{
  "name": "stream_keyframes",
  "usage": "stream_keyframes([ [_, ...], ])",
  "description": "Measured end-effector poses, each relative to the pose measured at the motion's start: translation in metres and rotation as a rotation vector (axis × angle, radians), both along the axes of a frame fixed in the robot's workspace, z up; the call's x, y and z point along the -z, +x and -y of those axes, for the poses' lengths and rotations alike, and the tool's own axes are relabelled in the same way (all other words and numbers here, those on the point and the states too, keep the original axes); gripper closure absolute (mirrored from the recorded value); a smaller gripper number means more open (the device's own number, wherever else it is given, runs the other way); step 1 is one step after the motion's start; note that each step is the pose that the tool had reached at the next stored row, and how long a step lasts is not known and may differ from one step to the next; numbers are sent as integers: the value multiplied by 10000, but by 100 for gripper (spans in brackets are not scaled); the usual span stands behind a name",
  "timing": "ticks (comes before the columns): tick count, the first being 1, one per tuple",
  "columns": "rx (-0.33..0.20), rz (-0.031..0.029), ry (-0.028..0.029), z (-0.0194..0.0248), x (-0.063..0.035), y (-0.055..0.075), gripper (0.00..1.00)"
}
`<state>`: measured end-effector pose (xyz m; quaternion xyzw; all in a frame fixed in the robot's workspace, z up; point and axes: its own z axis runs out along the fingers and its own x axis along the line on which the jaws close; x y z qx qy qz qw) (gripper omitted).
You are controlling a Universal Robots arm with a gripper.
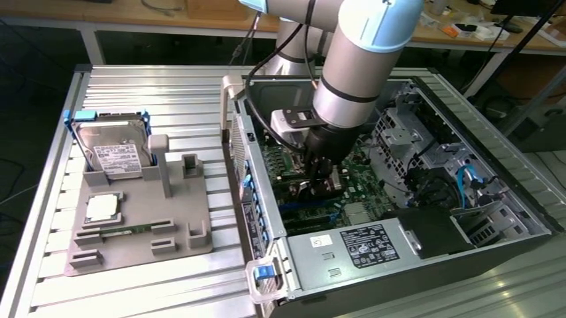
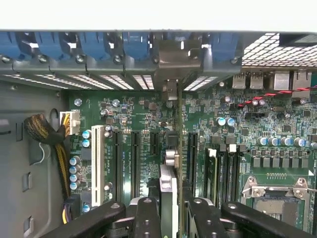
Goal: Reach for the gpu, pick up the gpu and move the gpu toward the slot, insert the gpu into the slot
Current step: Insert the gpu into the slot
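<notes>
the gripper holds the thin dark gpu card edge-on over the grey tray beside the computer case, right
No: the gripper holds the thin dark gpu card edge-on over the green motherboard inside the open computer case, not over the grey tray, as the wrist view shows.

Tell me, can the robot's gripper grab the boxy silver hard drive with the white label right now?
Probably not: the gripper is down inside the open computer case, clamped on the thin dark card, and the silver hard drive stands outside.
</notes>
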<state>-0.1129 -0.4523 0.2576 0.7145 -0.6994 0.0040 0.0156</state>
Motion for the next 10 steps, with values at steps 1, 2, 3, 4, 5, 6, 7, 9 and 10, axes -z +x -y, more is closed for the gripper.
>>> stream_keyframes([
  [1, 2, -5, -5, 0, -2, 13, 73],
  [2, 2, -2, -3, 0, -1, 37, 73],
  [3, 1, 1, 1, 0, 0, 69, 73],
  [4, 1, 3, 0, 0, 0, 102, 73],
  [5, 1, 1, 0, 0, 0, 136, 73],
  [6, 2, 2, 1, 0, 0, 167, 73],
  [7, 1, 2, 2, 0, 1, 196, 73],
  [9, 0, 2, 2, -4, 1, 240, 73],
  [10, 0, 2, 1, -8, 0, 251, 73],
])
